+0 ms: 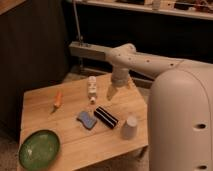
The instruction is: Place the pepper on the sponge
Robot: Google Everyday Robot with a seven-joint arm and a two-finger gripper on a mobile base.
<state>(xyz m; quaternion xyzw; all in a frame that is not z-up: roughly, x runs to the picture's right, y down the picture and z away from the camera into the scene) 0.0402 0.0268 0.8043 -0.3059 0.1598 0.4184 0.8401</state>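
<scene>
Camera view shows the two-finger gripper (112,93) hanging fingers-down over the back part of the light wooden table (75,150), just beside the small white bottle-like object (92,89); jaws stand apart w/ nothing btwn them, so it is open and empty.

The slender orange pepper w/ dark greenish tip (58,99) lies flat on the wood, well apart from the gripper, on the far side of the white bottle from it; nothing touches it.

The flat blue rectangular sponge w/ rounded corners (86,119) lies nearer the camera than the gripper, a bit toward the pepper's side; its top is bare; the black striped rectangular block (106,116) sits just beside it, almost straight below the gripper in the view.

Further from the gripper: an upturned grey cup (130,127) toward the table's near edge, and a round green plate (39,148) at the near corner beyond the sponge.

Progress, as a judgement: the wanted end state is not there; pepper and sponge are well apart w/ bare wood btwn them; pepper neither held nor on the sponge. Left to do, by how things lie: get the gripper across past the bottle to the pepper, grasp it, carry it over the sponge, set it down; the block so close to the sponge leaves little margin on that side.
</scene>
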